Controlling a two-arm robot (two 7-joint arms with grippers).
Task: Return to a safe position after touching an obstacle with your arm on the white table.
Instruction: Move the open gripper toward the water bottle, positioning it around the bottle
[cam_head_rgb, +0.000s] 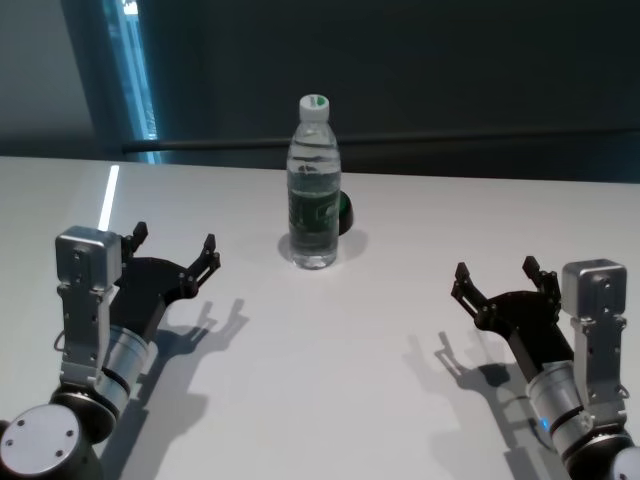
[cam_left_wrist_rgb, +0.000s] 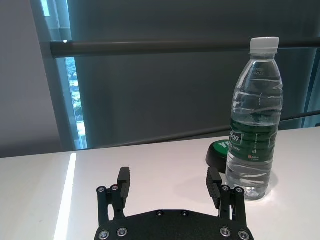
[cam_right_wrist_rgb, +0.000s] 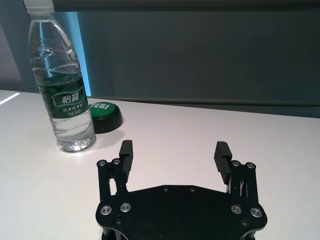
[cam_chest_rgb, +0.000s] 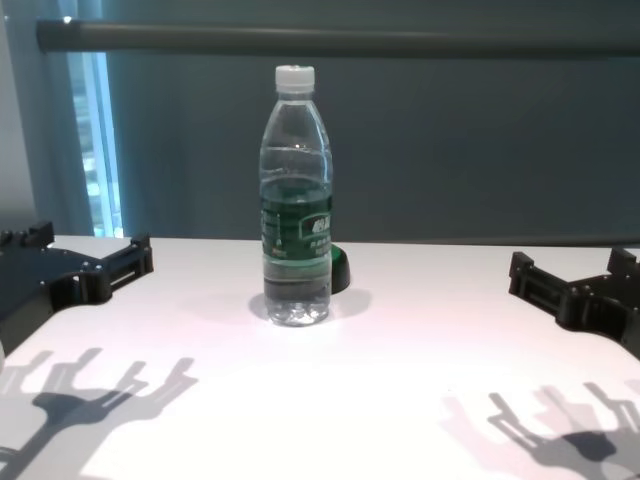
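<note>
The obstacle (cam_head_rgb: 313, 185), a clear water bottle with a white cap and dark green label, stands upright near the middle of the white table (cam_head_rgb: 330, 370). The chest view shows the obstacle (cam_chest_rgb: 296, 200) dead centre. My left gripper (cam_head_rgb: 175, 250) hovers open at the near left, well short of the bottle and apart from it. On the near right, my right gripper (cam_head_rgb: 497, 280) is open too, with nothing between its fingers. The left wrist view shows the left gripper (cam_left_wrist_rgb: 169, 184) and the obstacle (cam_left_wrist_rgb: 254, 120); the right wrist view shows the right gripper (cam_right_wrist_rgb: 175, 156) and the obstacle (cam_right_wrist_rgb: 61, 85).
A small dark green dome-shaped object (cam_head_rgb: 344, 212) sits just behind the bottle on its right side, almost touching it. A dark rail and wall (cam_head_rgb: 400, 145) run behind the table's far edge. Both arms cast shadows on the tabletop near me.
</note>
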